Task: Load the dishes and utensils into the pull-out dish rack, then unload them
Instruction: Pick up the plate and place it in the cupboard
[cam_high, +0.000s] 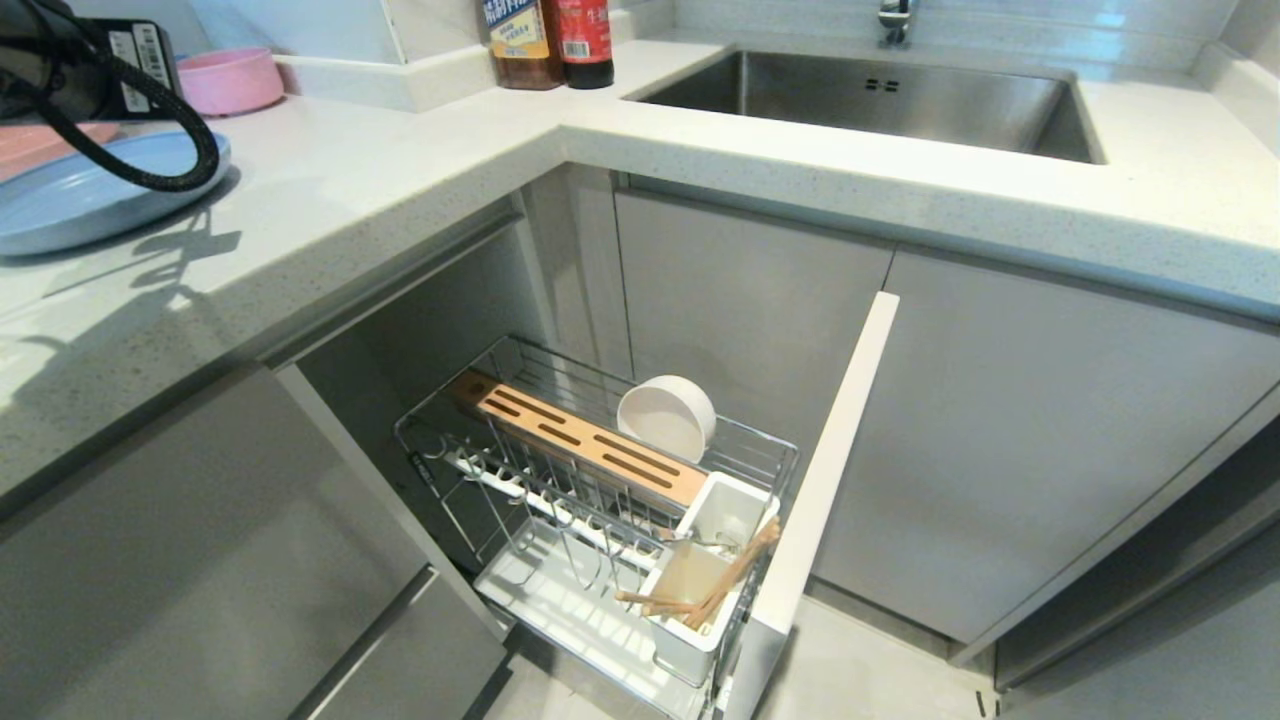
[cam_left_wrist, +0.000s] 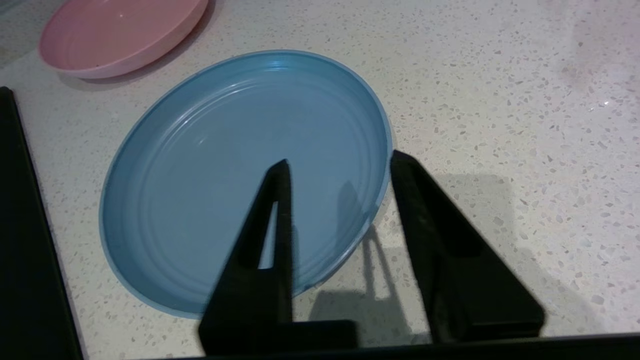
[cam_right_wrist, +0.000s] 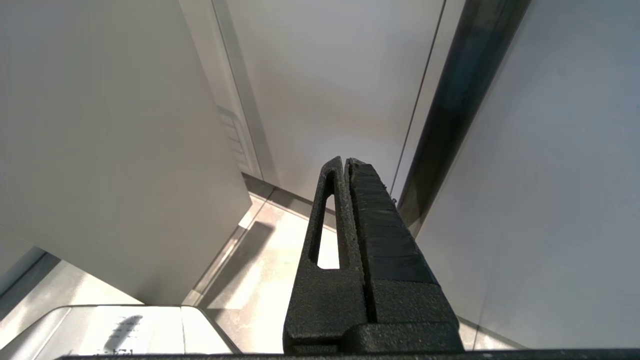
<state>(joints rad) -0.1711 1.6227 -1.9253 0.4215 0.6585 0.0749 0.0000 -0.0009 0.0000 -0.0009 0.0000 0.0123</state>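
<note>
Pull-out dish rack stands drawn out at six o'clock below the counter. Blue plate lies flat on the counter at ten o'clock, pink bowl beyond. White bowl sits in the rack; chopsticks in its holder. Left gripper hovers, fingers parted astride the plate's rim. Right gripper hangs clenched, empty.

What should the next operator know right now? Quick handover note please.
Left claw: open, empty, straddling the near rim of the blue plate on the counter.
Right claw: shut, empty, parked by the cabinet fronts.
Pull-out dish rack: extended. White bowl on edge inside, chopsticks in the utensil holder.
Pink dish lies beside the blue plate.
Left: whether loading or unloading is under way cannot be told.
</note>
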